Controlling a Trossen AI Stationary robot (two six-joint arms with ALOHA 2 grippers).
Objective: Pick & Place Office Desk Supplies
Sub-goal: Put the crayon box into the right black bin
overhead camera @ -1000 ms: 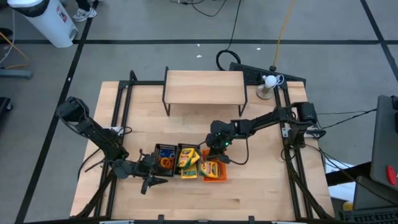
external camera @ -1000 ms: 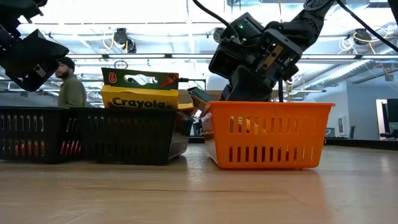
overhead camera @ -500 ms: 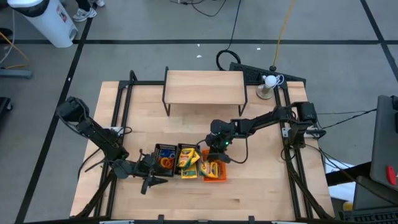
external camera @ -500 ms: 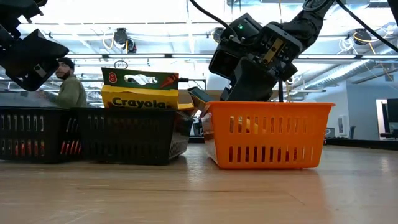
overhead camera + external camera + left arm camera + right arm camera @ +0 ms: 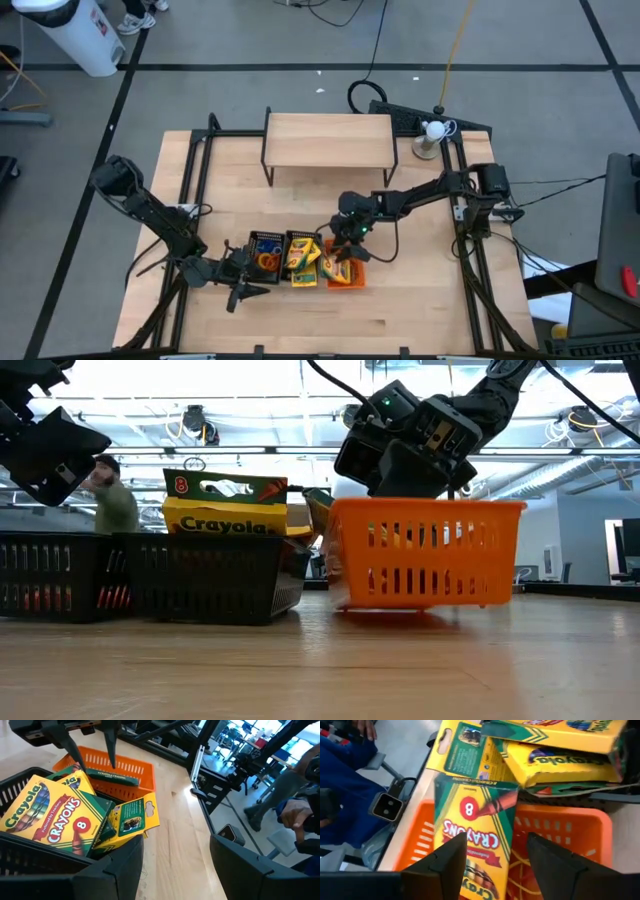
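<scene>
While you look down from the high view, your right gripper [image 5: 346,248] hangs over the orange mesh tray [image 5: 430,560], the right-hand one in a row of three trays near the front of the wooden table [image 5: 300,325]. Its wrist camera shows both fingers [image 5: 451,865] spread apart, with a yellow-and-green crayon box [image 5: 476,832] lying lengthwise in the tray past them. Your left wrist view shows those same fingers splayed just above the box, so you have let go of it. From table height the orange tray looks slightly tilted, and its underside seems to sit a little off the wood, though you cannot be sure of that. The middle black mesh tray [image 5: 215,575] touches it and is heaped with more Crayola boxes [image 5: 225,505], some leaning over its rim toward the orange one. The left black mesh tray [image 5: 264,238] holds an orange rubber band [image 5: 266,262]. Your left gripper [image 5: 243,288] waits beside that tray near the table's front left, fingers wide and holding nothing. A person [image 5: 115,500] stands in the room beyond the table.
</scene>
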